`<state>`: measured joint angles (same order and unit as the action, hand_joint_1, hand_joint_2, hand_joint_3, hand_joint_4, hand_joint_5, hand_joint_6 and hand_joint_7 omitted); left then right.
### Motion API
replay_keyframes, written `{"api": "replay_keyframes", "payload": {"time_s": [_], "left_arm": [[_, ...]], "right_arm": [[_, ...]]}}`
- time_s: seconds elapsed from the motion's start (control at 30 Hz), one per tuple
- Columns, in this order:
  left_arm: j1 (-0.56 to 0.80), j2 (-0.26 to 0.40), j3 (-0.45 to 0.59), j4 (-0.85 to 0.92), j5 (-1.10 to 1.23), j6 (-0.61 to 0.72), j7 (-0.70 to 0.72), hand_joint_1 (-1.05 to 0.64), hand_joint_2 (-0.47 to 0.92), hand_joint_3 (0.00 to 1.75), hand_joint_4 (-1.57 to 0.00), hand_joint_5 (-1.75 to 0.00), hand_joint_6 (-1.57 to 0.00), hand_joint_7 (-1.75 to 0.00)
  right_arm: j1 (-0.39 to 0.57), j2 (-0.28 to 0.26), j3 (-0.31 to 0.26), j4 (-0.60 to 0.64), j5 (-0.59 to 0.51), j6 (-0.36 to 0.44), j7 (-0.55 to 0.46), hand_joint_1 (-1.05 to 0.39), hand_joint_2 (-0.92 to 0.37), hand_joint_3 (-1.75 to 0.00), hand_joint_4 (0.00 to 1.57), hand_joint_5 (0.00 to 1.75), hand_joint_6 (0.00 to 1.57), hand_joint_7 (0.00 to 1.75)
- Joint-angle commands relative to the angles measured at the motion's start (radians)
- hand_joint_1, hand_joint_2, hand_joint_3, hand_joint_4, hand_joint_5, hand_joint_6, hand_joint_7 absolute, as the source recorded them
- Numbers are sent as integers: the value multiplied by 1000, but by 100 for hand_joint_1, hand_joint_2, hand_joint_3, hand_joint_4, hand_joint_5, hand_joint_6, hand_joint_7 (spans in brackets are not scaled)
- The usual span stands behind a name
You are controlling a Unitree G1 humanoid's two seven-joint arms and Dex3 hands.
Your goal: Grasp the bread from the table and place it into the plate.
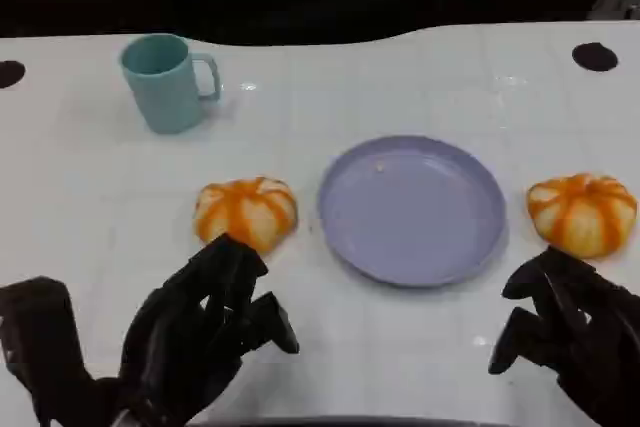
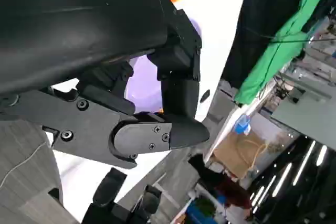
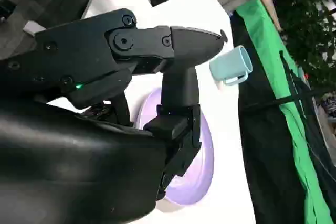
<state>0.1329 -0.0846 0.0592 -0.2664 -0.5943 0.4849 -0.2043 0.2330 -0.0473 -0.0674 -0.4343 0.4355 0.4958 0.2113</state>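
I'm at the reach step: my left robot hand [image 1: 205,332] hovers empty, fingers apart, the nearer bread [image 1: 246,212] just beyond its fingertips on the table [image 1: 90,177]. My right robot hand [image 1: 570,332] (also empty) sits near another bread [image 1: 582,212]. Next I'd close on one and carry it to the plate [image 1: 412,209] between them.

The table [image 1: 400,357] at the bottom middle looks smooth, white and a bit shiny. The purple plate [image 1: 412,209] in the middle and the blue-green cup [image 1: 163,82] at upper left look like smooth matt plastic. Both hands look like matt black plastic.
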Motion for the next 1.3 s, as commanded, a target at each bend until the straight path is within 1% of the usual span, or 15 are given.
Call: {"api": "replay_keyframes", "payload": {"time_s": [0.03, 0.6, 0.83, 0.87, 0.9, 0.97, 1.0, 1.03, 1.07, 1.13, 1.27, 1.3], "left_arm": [[13, 8, -1, -22, 6, 11, 23, -56, 92, 48, -88, -175, -69, -175], [40, 22, -10, -55, 2, 32, 21, -56, 92, 44, -84, -175, -66, -175], [37, 20, -6, -51, -3, 37, 27, -56, 92, 42, -86, -175, -67, -175], [27, 35, -24, -46, 53, -16, 22, -56, 92, 42, -86, -175, -67, -175], [21, 45, -37, -41, 97, -57, 18, -55, 92, 45, -83, -175, -62, -175], [15, 54, -52, -34, 147, -106, 12, -54, 92, 47, -82, -175, -58, -175], [5, 77, -68, -20, 203, -160, 2, -54, 92, 47, -82, -175, -58, -175], [-3, 94, -80, -9, 247, -203, -5, -57, 92, 43, -72, -172, -57, -152], [-8, 105, -89, 1, 277, -236, -10, -58, 92, 42, -68, -171, -57, -143], [-10, 109, -95, 15, 300, -269, -16, -59, 92, 41, -65, -171, -58, -135], [-10, 109, -98, 28, 306, -292, -19, -59, 92, 40, -65, -171, -58, -132], [-34, 181, -134, 18, 442, -367, -12, -59, 92, 40, -65, -171, -59, -131]], "right_arm": [[5, -9, -14, -1, 14, -23, 12, -49, -92, -33, 67, 175, 53, 159], [19, -11, -7, -14, 8, -24, 7, -49, -92, -34, 66, 175, 53, 158], [19, -14, -3, -12, 4, -28, 11, -50, -92, -36, 65, 175, 51, 159], [16, -12, -3, -14, 5, -23, 7, -50, -92, -36, 65, 175, 51, 159], [13, -10, -3, -15, 6, -20, 4, -49, -92, -36, 65, 175, 52, 159], [11, -9, -3, -16, 8, -16, 0, -49, -92, -35, 66, 175, 52, 160], [8, -7, -3, -12, 8, -20, 1, -49, -92, -35, 66, 175, 52, 160], [6, -6, -3, -9, 8, -22, 2, -49, -92, -35, 66, 175, 52, 160], [5, -6, -3, -7, 8, -24, 3, -49, -92, -36, 66, 175, 52, 160], [4, -5, -3, -5, 8, -25, 3, -49, -92, -36, 66, 175, 52, 160], [4, -5, -3, -5, 8, -25, 3, -49, -92, -36, 66, 175, 52, 160], [-2, -3, -6, -1, 13, -21, 2, -49, -92, -36, 66, 175, 51, 161]]}}
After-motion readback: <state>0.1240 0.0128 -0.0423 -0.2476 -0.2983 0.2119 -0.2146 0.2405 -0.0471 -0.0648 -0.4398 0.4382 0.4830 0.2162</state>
